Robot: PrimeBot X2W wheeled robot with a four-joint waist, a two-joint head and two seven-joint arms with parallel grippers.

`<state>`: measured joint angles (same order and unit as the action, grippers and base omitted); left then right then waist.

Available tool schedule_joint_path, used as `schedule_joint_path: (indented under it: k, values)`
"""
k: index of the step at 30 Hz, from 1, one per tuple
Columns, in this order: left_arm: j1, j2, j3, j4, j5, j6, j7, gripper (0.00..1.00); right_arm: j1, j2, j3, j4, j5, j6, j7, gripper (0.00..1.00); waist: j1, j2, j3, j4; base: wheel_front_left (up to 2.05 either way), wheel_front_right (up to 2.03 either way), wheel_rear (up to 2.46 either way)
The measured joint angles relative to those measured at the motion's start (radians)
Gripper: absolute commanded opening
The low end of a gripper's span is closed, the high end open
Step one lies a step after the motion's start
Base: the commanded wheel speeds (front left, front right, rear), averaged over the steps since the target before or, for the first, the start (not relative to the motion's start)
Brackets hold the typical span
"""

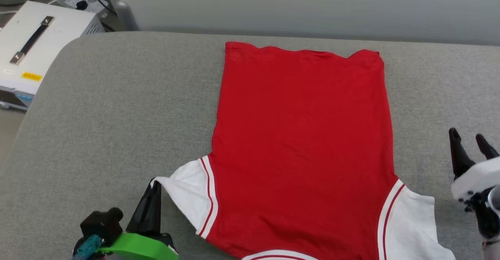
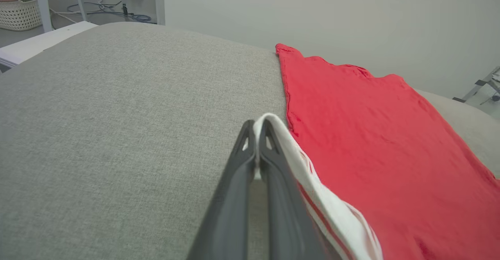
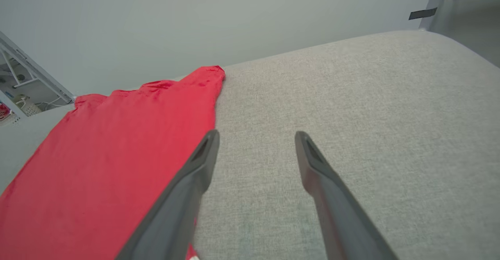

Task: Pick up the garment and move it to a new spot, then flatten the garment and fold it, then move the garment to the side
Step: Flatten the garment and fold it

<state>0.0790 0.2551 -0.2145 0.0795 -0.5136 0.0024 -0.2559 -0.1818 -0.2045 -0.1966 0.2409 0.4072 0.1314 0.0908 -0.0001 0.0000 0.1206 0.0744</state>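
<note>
Your left hand (image 1: 156, 186) clamps the sleeve (image 1: 189, 195) of the shirt (image 1: 300, 142), flattened beside it; your right hand (image 1: 466, 135) is spread apart, empty. Folding and moving aside remain.

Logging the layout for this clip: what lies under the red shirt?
The garment lies spread on the grey cushion, which shows beside and beyond it. Anything directly beneath is covered by the cloth.
</note>
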Motion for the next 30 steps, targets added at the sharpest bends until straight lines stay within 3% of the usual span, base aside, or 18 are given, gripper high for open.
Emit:
schedule_joint_path:
  k: [7, 15, 22, 30]
  values:
    - [-0.107, -0.068, 0.001, -0.032, 0.048, -0.044, 0.0, 0.0, -0.31, -0.086, 0.016, 0.175, -0.002, 0.0, 0.143, 1.0, 0.0001, 0.0, 0.093, 0.048, 0.0, 0.0, 0.0]
    - [-0.194, -0.13, 0.0, -0.058, 0.106, -0.094, 0.0, 0.0, -0.638, -0.181, 0.071, 0.382, -0.018, 0.0, 0.405, 1.0, 0.0001, 0.0, 0.219, 0.108, 0.0, 0.0, 0.0]
    - [-0.243, -0.16, -0.002, -0.092, 0.128, -0.116, 0.0, 0.0, -0.88, -0.195, 0.101, 0.497, -0.084, 0.0, 0.528, 1.0, 0.0002, 0.0, 0.331, 0.151, 0.0, 0.0, 0.0]
    - [-0.266, -0.174, -0.005, -0.094, 0.142, -0.123, 0.0, 0.0, -0.954, -0.202, 0.095, 0.637, -0.193, 0.0, 0.599, 1.0, 0.0002, 0.0, 0.425, 0.195, 0.0, 0.0, 0.0]
